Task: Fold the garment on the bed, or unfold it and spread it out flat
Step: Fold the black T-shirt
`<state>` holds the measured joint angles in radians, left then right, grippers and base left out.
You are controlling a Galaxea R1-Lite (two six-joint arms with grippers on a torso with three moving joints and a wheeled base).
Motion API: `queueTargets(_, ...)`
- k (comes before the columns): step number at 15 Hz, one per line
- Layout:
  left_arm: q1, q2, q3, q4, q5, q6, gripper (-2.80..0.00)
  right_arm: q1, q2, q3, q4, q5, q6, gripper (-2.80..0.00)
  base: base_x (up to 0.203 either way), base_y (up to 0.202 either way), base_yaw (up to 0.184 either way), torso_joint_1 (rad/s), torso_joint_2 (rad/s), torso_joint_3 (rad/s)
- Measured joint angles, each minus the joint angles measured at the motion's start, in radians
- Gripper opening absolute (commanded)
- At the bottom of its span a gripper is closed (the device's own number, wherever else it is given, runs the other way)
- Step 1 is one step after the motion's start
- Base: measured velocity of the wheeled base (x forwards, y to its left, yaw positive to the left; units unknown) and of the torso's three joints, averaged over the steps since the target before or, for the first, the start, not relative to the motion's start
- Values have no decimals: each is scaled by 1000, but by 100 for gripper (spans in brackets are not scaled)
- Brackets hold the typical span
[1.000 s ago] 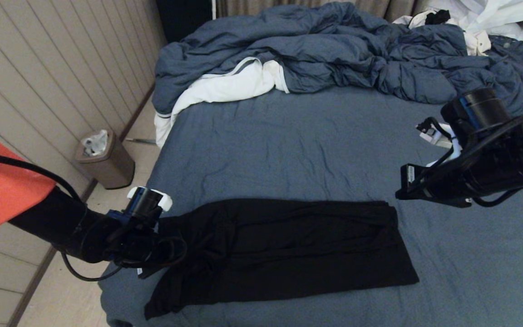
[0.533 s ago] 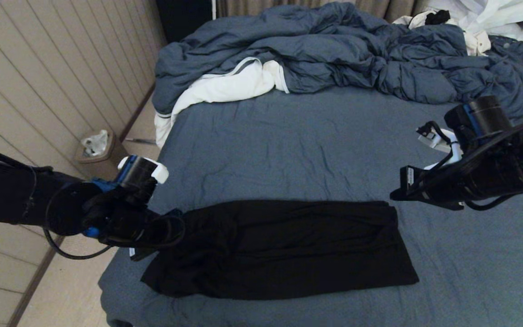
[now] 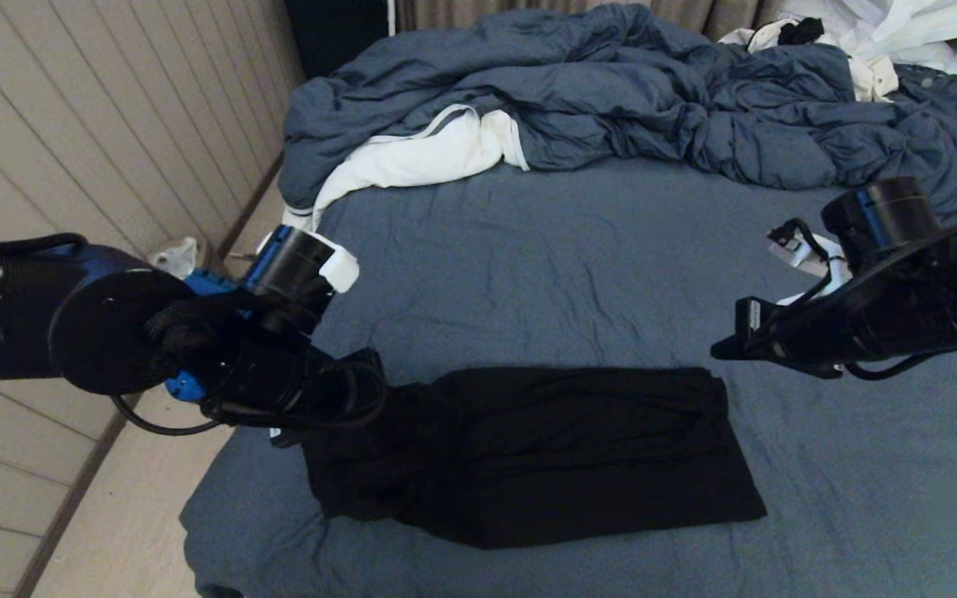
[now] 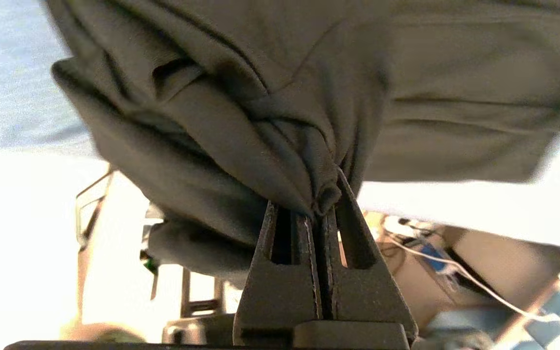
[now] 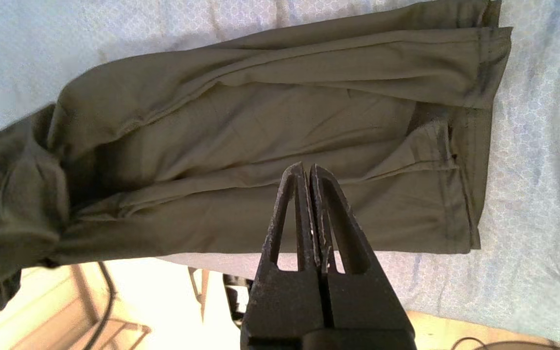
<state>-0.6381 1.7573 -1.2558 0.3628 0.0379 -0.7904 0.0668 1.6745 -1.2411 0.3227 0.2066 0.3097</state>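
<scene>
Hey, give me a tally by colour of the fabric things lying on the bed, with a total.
Black: 2, the black soft-knit T-shirt, one end in the left pincer, and the small black cloth on the white fabric at the far right
Blue-grey: 1, the puffy duvet
White: 2, the grey-striped white cloth and the rumpled white fabric at the far right corner
Total: 5

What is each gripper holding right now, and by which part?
Left gripper pinches a bunched fold at the black T-shirt's left end. Right gripper is shut and holds nothing, above the bed.

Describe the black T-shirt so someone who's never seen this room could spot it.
Find the big bed with the slate-blue sheet. On its near half lies the black T-shirt, folded into a long strip, one end pinched in the left hand. It is the only large black cloth; the duvet behind is blue-grey.
</scene>
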Motion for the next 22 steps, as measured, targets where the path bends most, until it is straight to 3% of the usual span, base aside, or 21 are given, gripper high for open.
queueTargets(3,-54,21,-142,107,8,-10,-280,-61,11,12,-13,30,-24,-280,0,0,0,0,0,0)
queueTargets(8,-163,134,-373,233,85,-22,-280,-169,21,85,-96,101,-62,-280,0,0,0,0,0,0)
queueTargets(12,-254,303,-629,332,149,-18,-280,-246,19,113,-104,175,-72,-280,0,0,0,0,0,0)
queueTargets(16,-339,450,-689,225,300,24,-280,-292,13,154,-123,228,-97,-280,0,0,0,0,0,0)
queueTargets(19,-351,503,-694,105,337,60,-280,-304,-3,215,-190,247,-101,-280,0,0,0,0,0,0)
queueTargets(22,-368,544,-694,-20,375,144,-280,-302,-30,280,-231,254,-101,-280,0,0,0,0,0,0)
